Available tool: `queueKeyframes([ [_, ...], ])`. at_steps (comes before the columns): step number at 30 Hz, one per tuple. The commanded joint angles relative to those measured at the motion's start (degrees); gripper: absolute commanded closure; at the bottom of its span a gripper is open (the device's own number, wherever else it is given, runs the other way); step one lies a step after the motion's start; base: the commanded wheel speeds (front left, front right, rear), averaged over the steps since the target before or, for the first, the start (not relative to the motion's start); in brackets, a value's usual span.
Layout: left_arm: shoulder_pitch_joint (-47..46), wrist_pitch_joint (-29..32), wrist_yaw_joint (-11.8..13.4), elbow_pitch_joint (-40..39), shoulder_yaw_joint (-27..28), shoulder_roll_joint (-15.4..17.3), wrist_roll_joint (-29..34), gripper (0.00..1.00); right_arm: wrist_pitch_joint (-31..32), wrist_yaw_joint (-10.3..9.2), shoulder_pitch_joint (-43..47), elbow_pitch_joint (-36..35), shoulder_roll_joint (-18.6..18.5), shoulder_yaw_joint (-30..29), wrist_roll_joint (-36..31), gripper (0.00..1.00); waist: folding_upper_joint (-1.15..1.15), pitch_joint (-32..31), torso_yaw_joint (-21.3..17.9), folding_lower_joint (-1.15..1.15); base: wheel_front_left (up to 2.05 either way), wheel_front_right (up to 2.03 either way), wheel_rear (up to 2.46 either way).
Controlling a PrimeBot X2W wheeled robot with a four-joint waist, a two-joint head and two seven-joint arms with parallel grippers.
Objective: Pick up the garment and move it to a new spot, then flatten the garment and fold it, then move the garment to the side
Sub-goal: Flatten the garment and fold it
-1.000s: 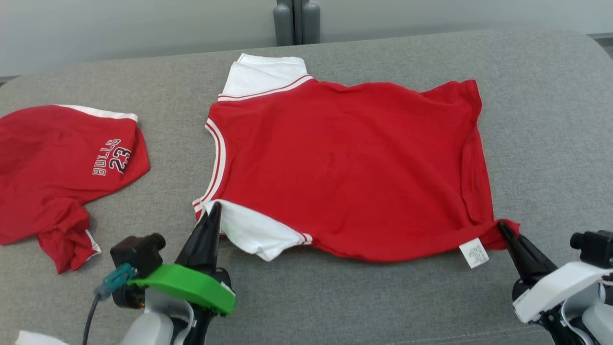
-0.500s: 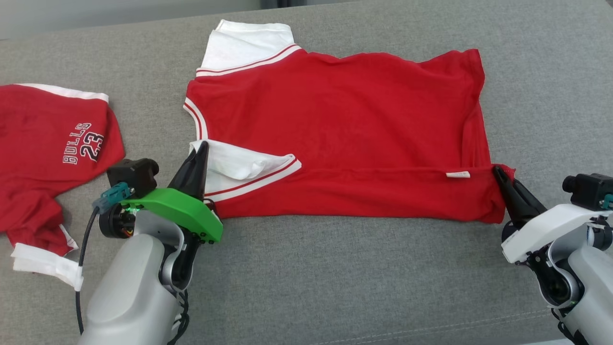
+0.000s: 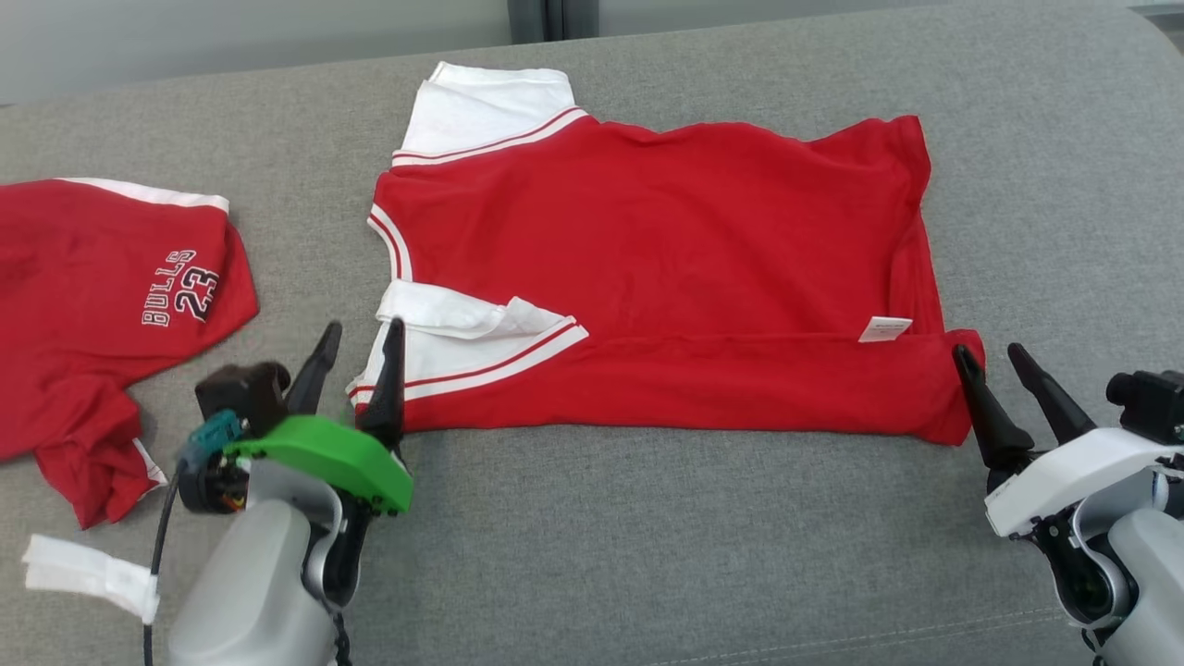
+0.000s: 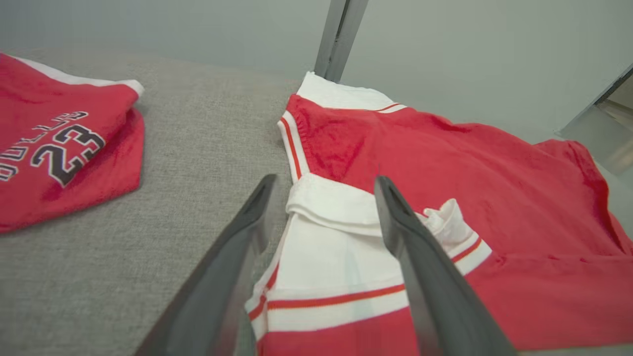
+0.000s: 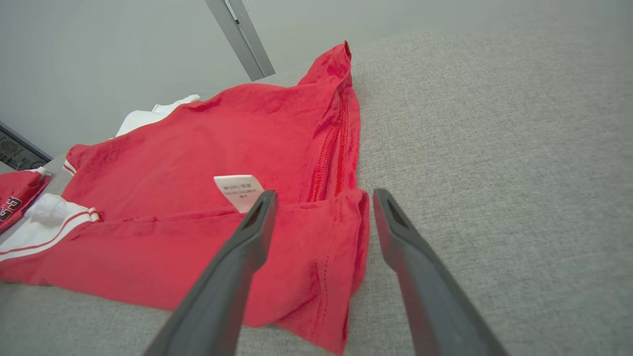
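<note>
The shirt [image 3: 647,250] lies spread on the gray fabric surface [image 3: 647,536], its near edge folded over. The left hand [image 3: 363,326], open and empty, straddles the white sleeve's [image 3: 462,356] edge. The right hand [image 3: 986,350], also open, flanks the folded hem corner. A second shirt [image 3: 92,277] lies farther left.

The red jersey [image 3: 666,250] is soft, matt knit cloth with a papery white label [image 3: 885,328]. The grey upholstery [image 3: 647,555] beneath is coarse, matt weave.
</note>
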Motion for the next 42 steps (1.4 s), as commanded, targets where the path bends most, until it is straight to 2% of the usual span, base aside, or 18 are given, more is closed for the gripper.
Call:
queueKeyframes([
  [1, 1.8, -0.4, 0.0, -0.5, 0.3, 0.6, 0.6, 0.0, -0.4, -0.07, 1.3, -0.3, 0.2, -0.5, -1.3, 0.0, 0.0, -0.4, -0.1, 0.0, 0.0, 0.0, 0.0],
  [8, 6.9, -0.5, 0.8, -0.9, 0.5, 1.4, 1.5, 0.0, -0.4, -0.07, 3.9, 0.3, 1.5, -2.9, -6.3, 0.0, 0.0, -0.1, 0.5, 0.0, 0.0, 0.0, 0.0],
  [18, 5.1, 1.4, 0.3, 2.7, -1.5, 0.4, 0.9, 0.0, 0.4, -0.07, 1.1, 6.1, 4.9, -1.4, -6.8, 0.0, 0.0, 0.8, 0.2, 0.0, 0.0, 0.0, 0.0],
  [19, 4.9, 1.5, 0.2, 3.0, -1.7, 0.3, 0.8, 0.04, 0.4, -0.07, 0.6, 6.6, 5.2, -1.1, -6.7, 0.0, 0.0, 0.8, 0.2, 0.0, 0.0, 0.0, 0.0],
  [20, 4.7, 1.5, 0.1, 3.2, -1.8, 0.2, 0.7, 0.37, 0.6, -0.07, 0.1, 7.2, 5.7, -0.8, -6.3, 0.0, 0.0, 0.9, 0.1, 0.0, 0.0, 0.0, 0.0],
  [21, 4.4, 1.4, 0.0, 3.5, -2.0, 0.1, 0.5, 0.67, 0.8, -0.07, -0.3, 7.8, 6.1, -0.5, -6.0, 0.49, 0.0, 0.9, 0.1, 0.0, 0.0, 0.0, 0.0],
  [22, 4.2, 1.4, -0.1, 3.8, -2.2, -0.1, 0.3, 1.0, 0.9, -0.07, -0.7, 8.4, 6.4, -0.3, -5.5, 0.75, 0.0, 0.9, 0.2, 0.0, 0.0, 0.0, 0.0],
  [23, 4.0, 1.3, -0.1, 4.0, -2.3, -0.2, 0.2, 1.0, 0.8, -0.07, -1.0, 9.0, 6.6, -0.1, -5.3, 1.0, 0.0, 0.9, 0.3, 0.0, 0.0, 0.0, 0.0],
  [32, 6.2, -0.1, -0.5, 3.1, -1.3, 0.0, -1.8, 1.0, -0.2, -0.07, -0.4, 9.8, 6.7, 1.0, -3.7, 1.0, 0.0, -2.9, 1.5, 0.0, 0.0, 0.0, 0.0],
  [35, 9.0, -0.4, -0.4, 0.6, -0.4, 0.0, -2.0, 1.0, -0.4, -0.07, 2.0, 7.8, 5.9, 0.5, -3.5, 1.0, 0.0, -4.9, 2.0, 0.0, 0.0, 0.0, 0.0],
  [42, 18.8, -0.5, 1.8, -7.7, 1.0, -0.9, -1.3, 1.0, -0.4, -0.07, 10.1, 1.8, 4.5, -2.3, -3.7, 1.0, 0.0, -7.9, 3.1, 0.0, 0.0, 0.0, 0.0],
])
